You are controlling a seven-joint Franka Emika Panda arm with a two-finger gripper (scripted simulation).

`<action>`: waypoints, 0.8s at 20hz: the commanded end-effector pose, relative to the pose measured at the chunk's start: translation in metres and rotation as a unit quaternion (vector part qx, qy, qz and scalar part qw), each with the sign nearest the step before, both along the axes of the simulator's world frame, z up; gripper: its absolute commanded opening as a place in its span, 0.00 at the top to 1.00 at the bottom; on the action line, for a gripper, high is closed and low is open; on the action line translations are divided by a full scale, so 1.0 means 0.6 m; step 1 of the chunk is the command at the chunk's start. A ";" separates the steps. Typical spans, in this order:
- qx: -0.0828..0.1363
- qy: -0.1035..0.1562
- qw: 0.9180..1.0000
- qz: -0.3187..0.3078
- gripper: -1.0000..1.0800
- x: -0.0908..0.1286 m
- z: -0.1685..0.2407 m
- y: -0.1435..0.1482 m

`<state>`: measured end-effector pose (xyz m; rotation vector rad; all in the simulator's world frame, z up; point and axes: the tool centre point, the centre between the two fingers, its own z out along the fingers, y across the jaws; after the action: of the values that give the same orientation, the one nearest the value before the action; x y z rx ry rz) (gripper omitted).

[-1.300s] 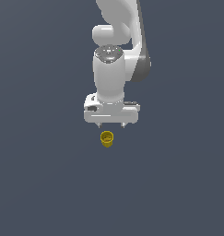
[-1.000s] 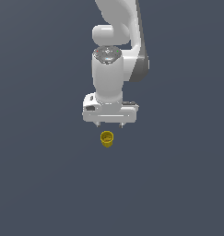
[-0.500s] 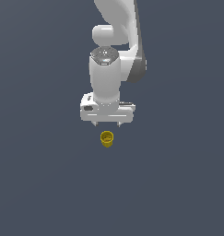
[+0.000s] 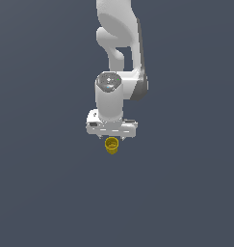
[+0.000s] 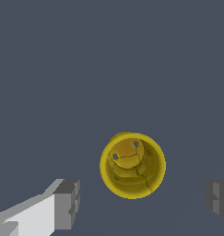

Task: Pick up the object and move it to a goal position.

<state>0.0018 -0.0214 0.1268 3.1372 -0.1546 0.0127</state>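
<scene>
The small yellow cup (image 4: 111, 145) stands upright on the dark grey floor, just below the white gripper in the exterior view. In the wrist view I look down into its open mouth (image 5: 132, 165). My gripper (image 4: 111, 138) is open and empty, directly above the cup. Its two grey fingertips (image 5: 67, 204) stand on either side of the cup, each apart from its rim. The fingertips are mostly hidden behind the hand in the exterior view.
The plain dark grey floor (image 4: 41, 193) fills the scene around the cup. The white arm (image 4: 119, 43) rises above the gripper.
The gripper has come down toward the cup; the gap between hand and cup has shrunk. The cup has not moved.
</scene>
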 end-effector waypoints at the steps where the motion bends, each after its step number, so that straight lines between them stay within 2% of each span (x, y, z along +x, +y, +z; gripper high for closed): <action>1: 0.000 0.002 1.000 -0.008 0.04 -0.003 -0.026 -0.002; 11: 0.000 0.005 1.000 -0.014 0.04 -0.007 -0.054 -0.003; 16: 0.000 0.004 1.000 -0.015 0.04 -0.008 -0.089 -0.003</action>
<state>-0.0024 -0.0233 0.0812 3.1352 -0.2001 0.0008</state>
